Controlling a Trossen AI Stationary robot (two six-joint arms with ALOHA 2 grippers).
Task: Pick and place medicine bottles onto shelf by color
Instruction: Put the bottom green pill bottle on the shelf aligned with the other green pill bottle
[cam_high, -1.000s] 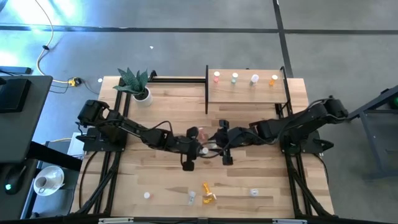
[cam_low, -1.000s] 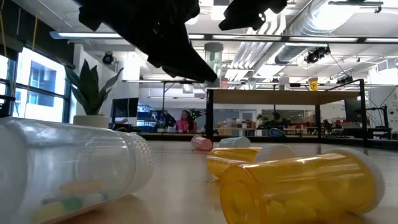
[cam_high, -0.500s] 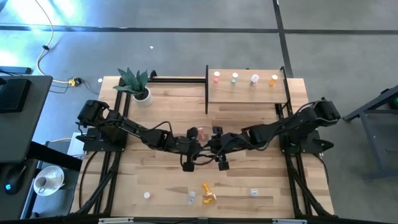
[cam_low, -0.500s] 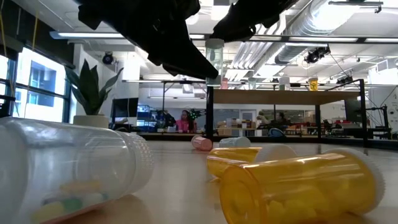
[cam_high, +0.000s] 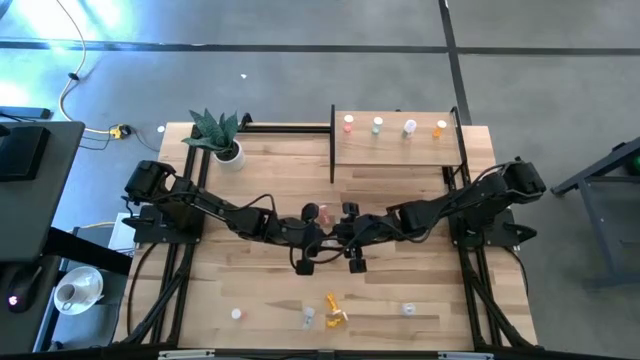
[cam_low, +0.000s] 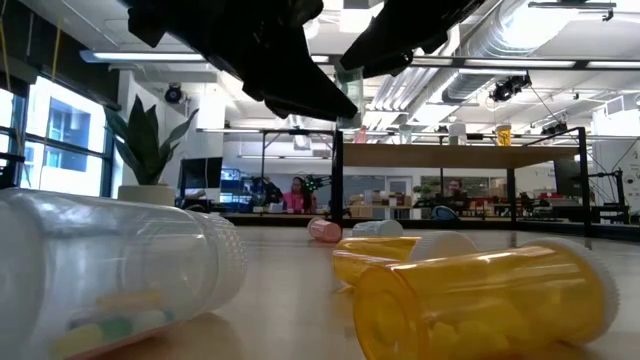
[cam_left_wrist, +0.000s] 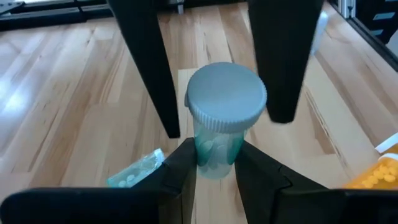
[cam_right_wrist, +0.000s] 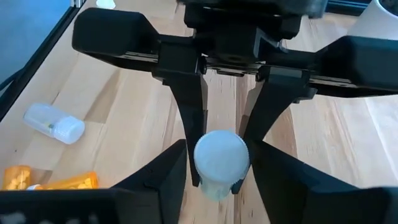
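Green bottle (cam_left_wrist: 217, 134) clamped in left hand (cam_left_wrist: 214, 163), right hand (cam_right_wrist: 217, 180) open, moved around its cap.

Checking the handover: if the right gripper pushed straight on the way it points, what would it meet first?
Probably the small green white-capped bottle, already between the right gripper fingers. Just past it is the left gripper, shut on that bottle's body; depth is hard to judge.

left pincer (cam_left_wrist: 214, 163) clamped mid-table | right pincer (cam_right_wrist: 217, 163) facing it, spread
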